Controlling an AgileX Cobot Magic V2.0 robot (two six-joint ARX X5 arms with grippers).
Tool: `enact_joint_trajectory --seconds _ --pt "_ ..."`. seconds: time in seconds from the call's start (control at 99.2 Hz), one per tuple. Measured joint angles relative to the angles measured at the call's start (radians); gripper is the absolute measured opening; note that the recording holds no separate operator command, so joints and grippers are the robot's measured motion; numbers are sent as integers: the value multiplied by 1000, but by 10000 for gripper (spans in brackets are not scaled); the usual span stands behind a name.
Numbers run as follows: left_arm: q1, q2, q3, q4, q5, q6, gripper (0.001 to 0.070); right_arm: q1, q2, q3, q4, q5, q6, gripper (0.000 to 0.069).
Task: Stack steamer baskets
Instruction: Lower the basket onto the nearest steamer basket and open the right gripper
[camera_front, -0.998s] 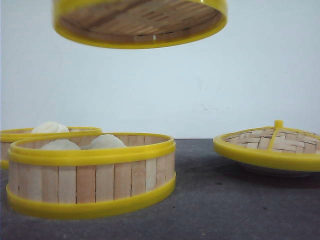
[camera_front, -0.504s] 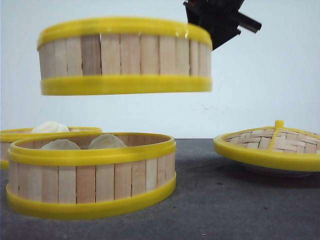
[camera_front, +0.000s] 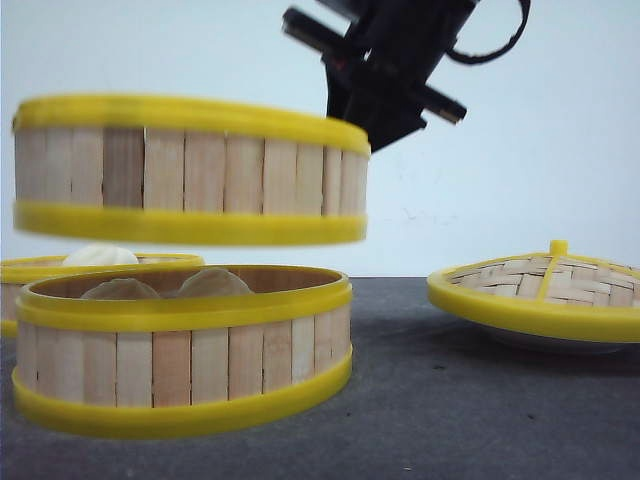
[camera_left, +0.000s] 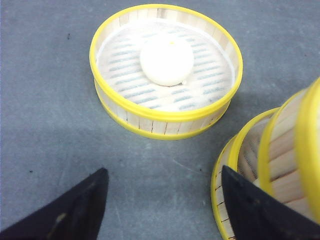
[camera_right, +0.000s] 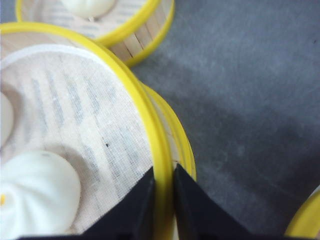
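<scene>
While right gripper (camera_right: 162, 200) pinches rim, lifted basket (camera_front: 190, 170) near-level.

Setting: staged robot test bench, lab-like rather than a working kitchen. Evidence: plain dark grey tabletop (camera_front: 480, 400), matte and speckled; bare white backdrop wall (camera_front: 540, 150) with no fittings; black robot arm (camera_front: 395, 65) overhead. Props: steamer baskets (camera_front: 185, 345) with bright yellow plastic rims, white buns (camera_left: 166, 58) on liners, woven lid (camera_front: 545, 290). Kitchenware only, without stove or sink.

rear basket (camera_front: 60, 268) mostly hidden, lid (camera_front: 545, 290) cropped
</scene>
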Motion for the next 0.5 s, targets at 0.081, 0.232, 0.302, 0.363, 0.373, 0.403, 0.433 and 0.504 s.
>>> enact_joint_trajectory --seconds 0.081,0.232,0.302,0.363,0.373,0.403,0.433,0.504 --pt "0 0 0 0 0 0 435 3 23 0 10 2 0 34" --pt "0 0 0 0 0 0 435 10 64 0 40 2 0 34" --pt "0 0 0 0 0 0 435 11 79 0 55 3 0 34" --pt "0 0 0 0 0 0 435 11 84 0 68 9 0 34" --pt "0 0 0 0 0 0 435 11 84 0 69 11 0 34" --pt "0 0 0 0 0 0 435 11 87 0 71 18 0 34" --pt "0 0 0 0 0 0 435 11 91 0 75 23 0 34" --pt "0 0 0 0 0 0 435 11 103 0 85 30 1 34"
